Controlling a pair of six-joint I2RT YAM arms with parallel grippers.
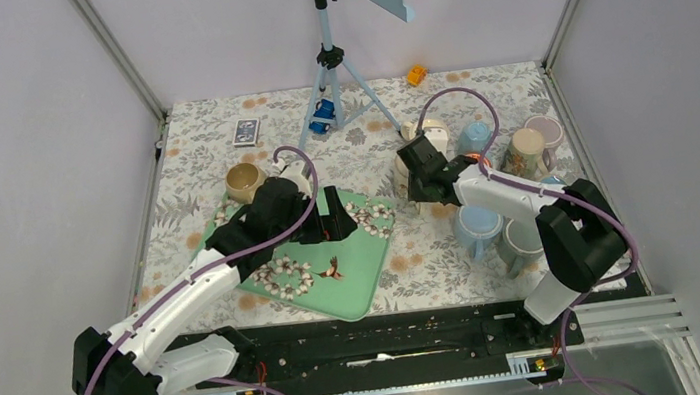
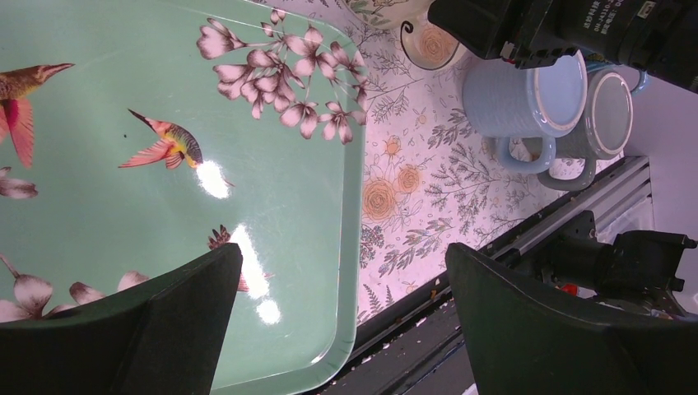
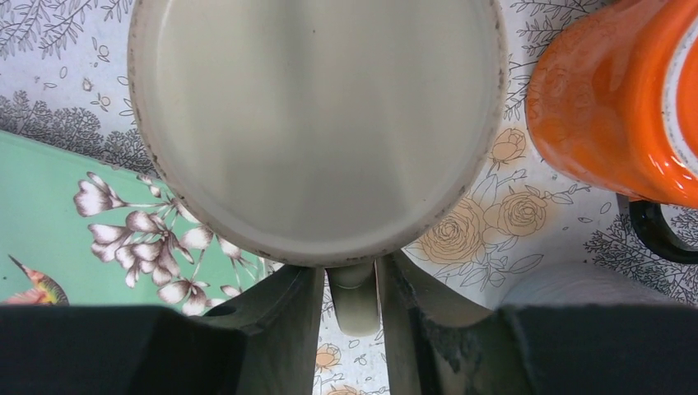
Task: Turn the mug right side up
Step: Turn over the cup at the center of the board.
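Right gripper (image 3: 352,288) pinches the upturned mug (image 3: 317,123) by its handle (image 3: 354,309).
The mug stands base-up on the table (image 1: 217,133), right of centre, just off the tray's (image 2: 99,214) far right corner, an orange mug (image 3: 609,107) beside it. The left gripper (image 2: 342,263) hovers over the tray, jaws wide, holding nothing.

I work in a lab test cell: plain white panels (image 1: 18,148) set in aluminium posts (image 1: 119,55) wall my cloth-covered worktop (image 1: 423,249), and a tripod (image 1: 330,57) stands at the back.
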